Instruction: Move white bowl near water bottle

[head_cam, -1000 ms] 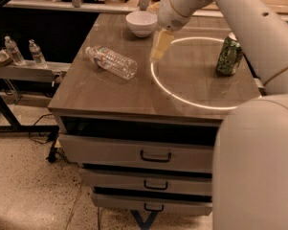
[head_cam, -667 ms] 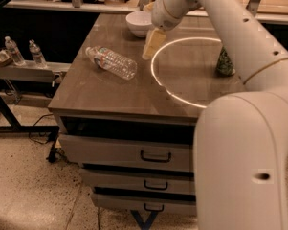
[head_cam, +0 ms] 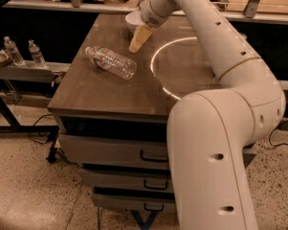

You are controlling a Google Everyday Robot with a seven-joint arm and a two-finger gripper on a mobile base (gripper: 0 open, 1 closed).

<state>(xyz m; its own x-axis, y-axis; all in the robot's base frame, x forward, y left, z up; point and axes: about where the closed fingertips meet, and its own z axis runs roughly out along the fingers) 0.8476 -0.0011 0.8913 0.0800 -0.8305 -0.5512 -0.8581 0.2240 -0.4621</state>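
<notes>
The white bowl [head_cam: 132, 18] stands at the far edge of the brown table [head_cam: 95, 92], partly hidden behind my arm's wrist. The water bottle [head_cam: 111, 62] lies on its side on the left half of the table, cap pointing far left. My gripper [head_cam: 138, 40] hangs just in front of the bowl, low over the table top, between the bowl and the bottle and a little to the bottle's far right. It holds nothing that I can see.
Two small bottles [head_cam: 12, 50] stand on a low side shelf at the left. A bright ring of light [head_cam: 158, 75] lies on the table's right half. My arm [head_cam: 220, 128] blocks the right side of the table. Drawers [head_cam: 115, 152] sit under the top.
My arm has swung left and towards the far edge, bringing the gripper closer to the bowl. The arm now covers the green can. Bowl and bottle have not moved.
</notes>
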